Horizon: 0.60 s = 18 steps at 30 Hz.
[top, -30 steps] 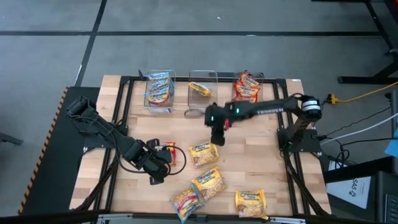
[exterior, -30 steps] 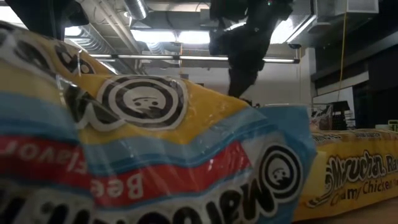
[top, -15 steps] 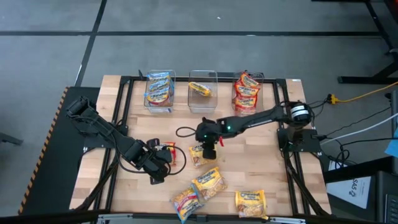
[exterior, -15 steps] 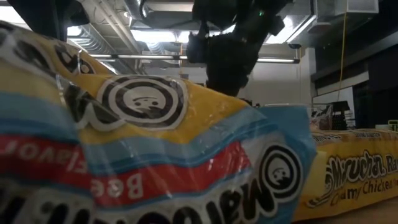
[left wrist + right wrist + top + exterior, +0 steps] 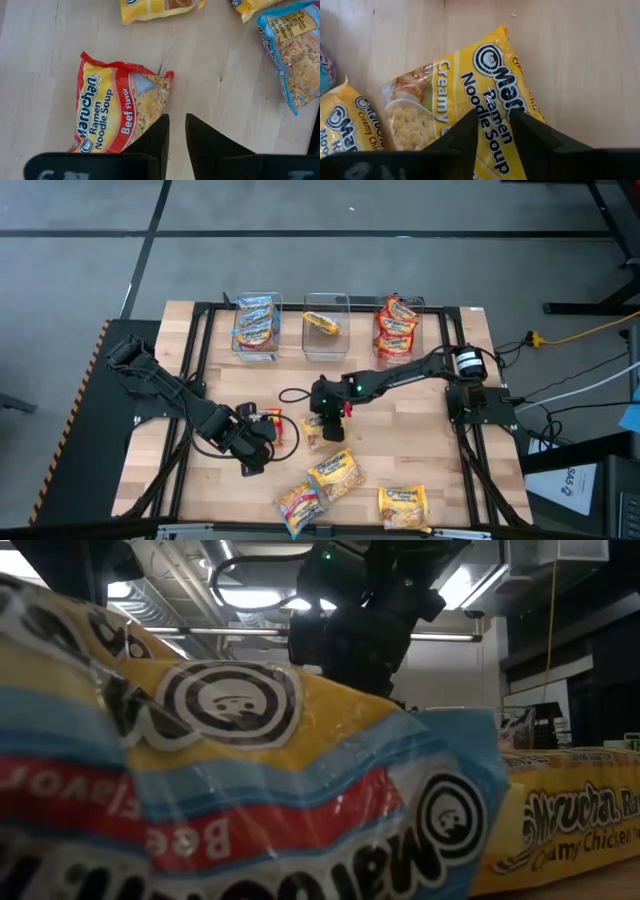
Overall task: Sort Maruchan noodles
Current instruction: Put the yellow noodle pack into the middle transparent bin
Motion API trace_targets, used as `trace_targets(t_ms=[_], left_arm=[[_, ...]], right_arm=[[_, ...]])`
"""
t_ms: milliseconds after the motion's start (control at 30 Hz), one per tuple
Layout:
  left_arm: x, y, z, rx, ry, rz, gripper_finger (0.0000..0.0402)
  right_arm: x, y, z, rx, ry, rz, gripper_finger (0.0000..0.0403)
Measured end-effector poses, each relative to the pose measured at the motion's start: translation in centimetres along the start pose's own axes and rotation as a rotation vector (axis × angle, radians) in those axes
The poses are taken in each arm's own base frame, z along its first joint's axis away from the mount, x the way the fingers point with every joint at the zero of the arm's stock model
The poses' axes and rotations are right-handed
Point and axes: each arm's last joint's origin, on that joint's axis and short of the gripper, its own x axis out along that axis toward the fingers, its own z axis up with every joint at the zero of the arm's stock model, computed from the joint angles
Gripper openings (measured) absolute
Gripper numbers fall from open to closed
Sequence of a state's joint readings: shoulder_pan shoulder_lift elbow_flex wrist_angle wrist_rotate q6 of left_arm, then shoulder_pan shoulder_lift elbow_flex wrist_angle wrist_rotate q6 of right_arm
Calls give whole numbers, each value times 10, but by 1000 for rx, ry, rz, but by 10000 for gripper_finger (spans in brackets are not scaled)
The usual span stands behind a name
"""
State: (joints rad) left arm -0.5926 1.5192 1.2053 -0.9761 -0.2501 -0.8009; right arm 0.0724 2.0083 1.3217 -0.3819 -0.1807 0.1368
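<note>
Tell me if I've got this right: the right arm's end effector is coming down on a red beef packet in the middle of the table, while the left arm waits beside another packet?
Not quite. The packet under the right end effector is a yellow creamy chicken packet, not red, as the right wrist view shows. The red beef packet is the one lying by the waiting left end effector.

Your station sits in a robotics lab or workshop.
Bare grey concrete floor [image 5: 400,210] surrounds the wooden table [image 5: 400,440]; exposed ceiling ducts [image 5: 170,580] and strip lights [image 5: 250,598] overhead, a yellow cable [image 5: 590,332] trailing off at three o'clock.
</note>
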Motion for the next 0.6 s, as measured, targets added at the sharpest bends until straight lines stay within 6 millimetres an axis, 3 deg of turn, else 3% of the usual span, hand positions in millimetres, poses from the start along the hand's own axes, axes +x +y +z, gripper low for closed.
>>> trace_targets(t_ms=[100,233,400,600], left_arm=[[0,0,0,0,0,0,57],[0,0,0,0,0,0,57],[0,0,0,0,1,0,57],[0,0,0,1,2,1,57]], right_arm=[[-2,0,3,15,-7,20,91],[-5,2,11,-15,-10,20,15],[-20,6,29,-69,-6,-59,3],[-62,19,54,-158,74,-264,2]])
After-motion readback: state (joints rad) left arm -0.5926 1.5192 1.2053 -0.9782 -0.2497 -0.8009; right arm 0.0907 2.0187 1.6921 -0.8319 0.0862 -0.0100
